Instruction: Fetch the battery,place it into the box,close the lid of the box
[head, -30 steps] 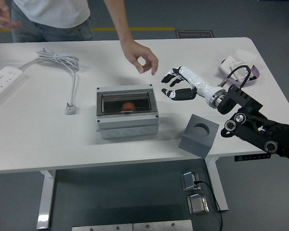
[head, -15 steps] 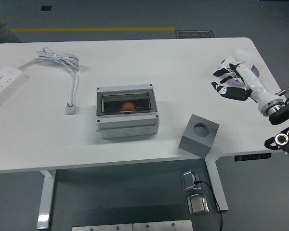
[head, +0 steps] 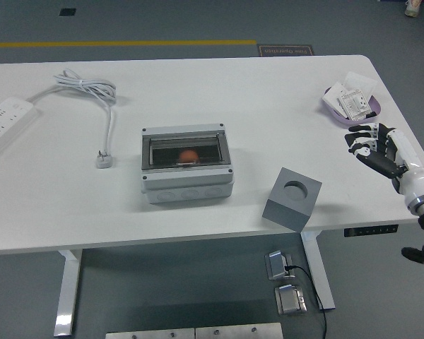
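Note:
A grey box (head: 187, 164) sits mid-table with its clear lid shut. Through the lid I see an orange object (head: 189, 155) inside. No battery shape is plainly recognisable anywhere else. My right hand (head: 374, 147) hovers at the table's right edge, well clear of the box, fingers half curled and holding nothing. The left arm is out of the picture.
A grey cube with a round hole (head: 292, 198) stands right of the box near the front edge. A purple bowl with white packets (head: 352, 103) sits at the far right. A white power strip (head: 6, 120) and a cable with a plug (head: 102, 157) lie on the left.
My right hand has pulled back from beside the box to the table's right edge. The person who stood at the far side has left the picture.

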